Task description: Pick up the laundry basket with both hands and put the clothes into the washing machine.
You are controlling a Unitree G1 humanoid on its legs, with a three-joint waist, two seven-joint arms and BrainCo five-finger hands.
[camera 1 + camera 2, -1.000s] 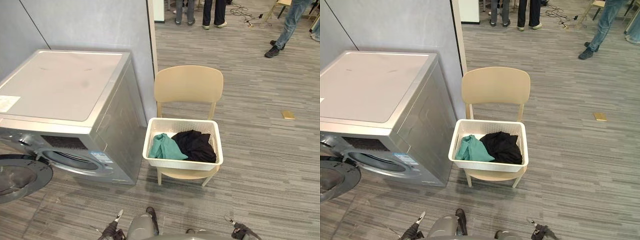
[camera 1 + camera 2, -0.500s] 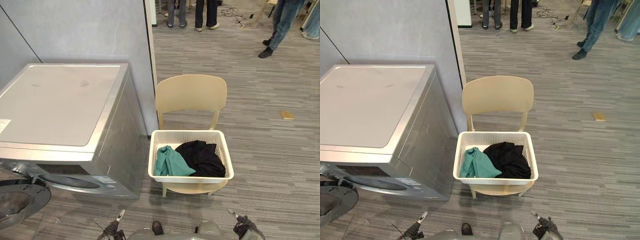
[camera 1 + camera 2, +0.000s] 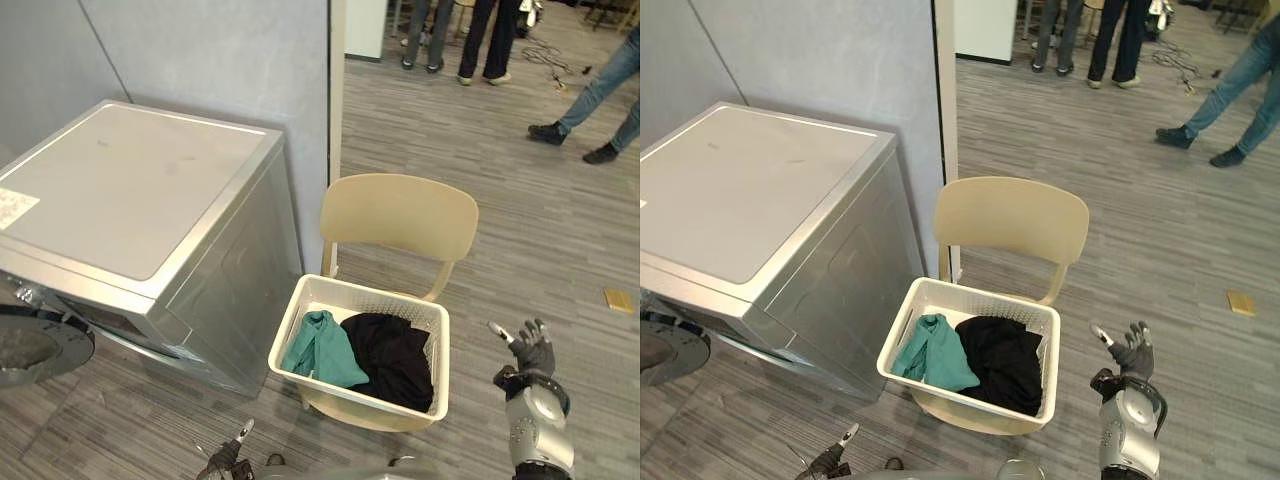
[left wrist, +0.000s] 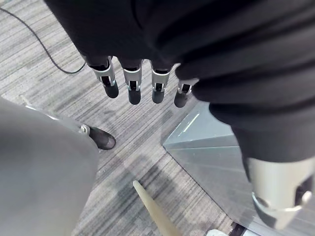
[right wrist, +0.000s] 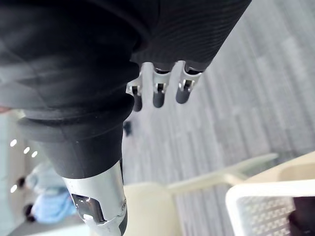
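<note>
white plastic laundry basket (image 3: pixel 380 300) sits on the seat of a beige chair (image 3: pixel 400 215), with a teal garment (image 3: pixel 318 350) and a black garment (image 3: pixel 390 360) inside. from the right hand (image 3: pixel 533 352) it lies inward, toward the robot's left, near but apart. that hand is held up beside the basket's right short end, fingers spread and straight, holding nothing. the basket's long axis runs roughly from one arm's side to the other, a little skewed, so each short end faces a hand. the left hand (image 4: pixel 133 87) hangs low, fingers straight and parted, empty. from it the basket lies forward and to the right. by my reading the right hand is the nearer, and the left has more ground to cover before both can take the rim. the washing machine (image 3: pixel 130 190) stands out on the left hand's side, its door (image 3: pixel 35 345) swung open.
</note>
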